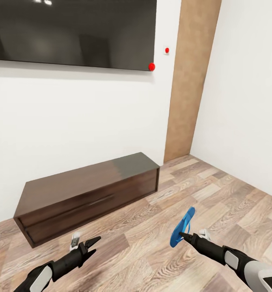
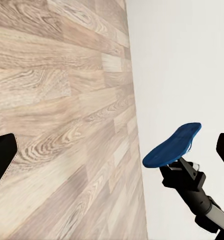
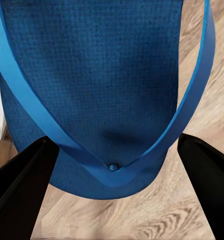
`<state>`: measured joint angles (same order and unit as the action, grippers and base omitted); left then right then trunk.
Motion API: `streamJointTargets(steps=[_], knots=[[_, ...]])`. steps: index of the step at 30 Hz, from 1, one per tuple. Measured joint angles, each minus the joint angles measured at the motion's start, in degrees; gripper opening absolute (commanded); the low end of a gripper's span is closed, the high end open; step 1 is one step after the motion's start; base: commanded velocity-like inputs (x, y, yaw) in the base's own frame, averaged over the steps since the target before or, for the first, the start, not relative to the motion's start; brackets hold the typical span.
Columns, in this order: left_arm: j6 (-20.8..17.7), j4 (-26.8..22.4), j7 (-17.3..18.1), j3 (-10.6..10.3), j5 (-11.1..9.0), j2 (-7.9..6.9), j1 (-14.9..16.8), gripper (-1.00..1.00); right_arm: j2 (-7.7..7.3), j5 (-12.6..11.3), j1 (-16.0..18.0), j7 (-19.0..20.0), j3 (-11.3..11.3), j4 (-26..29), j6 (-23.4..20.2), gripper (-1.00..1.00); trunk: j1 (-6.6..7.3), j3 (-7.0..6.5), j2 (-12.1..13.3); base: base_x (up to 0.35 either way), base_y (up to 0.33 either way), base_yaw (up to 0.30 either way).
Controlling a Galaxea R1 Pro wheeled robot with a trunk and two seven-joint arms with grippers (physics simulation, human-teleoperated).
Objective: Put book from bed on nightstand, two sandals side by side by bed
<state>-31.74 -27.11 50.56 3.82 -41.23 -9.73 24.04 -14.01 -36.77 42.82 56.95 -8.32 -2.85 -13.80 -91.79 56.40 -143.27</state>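
Note:
One bright blue sandal hangs above the wood floor at the lower right, with my right gripper shut on its end. From the left wrist the sandal shows as a flat blue sole on top of the right gripper. Close up, the sandal's sole and V-strap sit between the right gripper's two black fingers. My left gripper hovers at the lower left, open, with nothing in it. Its fingers are spread wide. The bed, the book and the nightstand are out of view.
A long low dark wood cabinet stands against the white wall ahead, under a wall-mounted black screen. A tan wood panel runs up the corner at the right. Brown plank floor spreads out between me and the walls.

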Motion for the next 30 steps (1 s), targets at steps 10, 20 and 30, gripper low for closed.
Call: streamJointTargets(steps=[10, 20, 30], knots=[[-0.15, 0.26, 0.17, 0.16, 0.17, -0.47, 0.00, 1.00, 0.04, 0.06, -0.01, -0.02, 0.03, 0.00, 0.00, -1.00, 0.00, 0.00, 0.00, 0.000, 0.000, 0.258], [-0.26, 0.27, 0.13, 0.20, 0.18, -0.87, 0.00, 1.00, 0.05, 0.08, 0.01, -0.02, 0.15, 0.00, 0.00, -1.00, 0.00, 0.00, 0.00, 0.000, 0.000, 0.258], [-0.10, 2.19, 0.25, 0.28, 0.13, -1.49, 0.00, 1.00, 0.05, 0.12, -0.01, -0.02, 0.14, 0.00, 0.00, -1.00, 0.00, 0.00, 0.00, 0.000, 0.000, 0.258]])
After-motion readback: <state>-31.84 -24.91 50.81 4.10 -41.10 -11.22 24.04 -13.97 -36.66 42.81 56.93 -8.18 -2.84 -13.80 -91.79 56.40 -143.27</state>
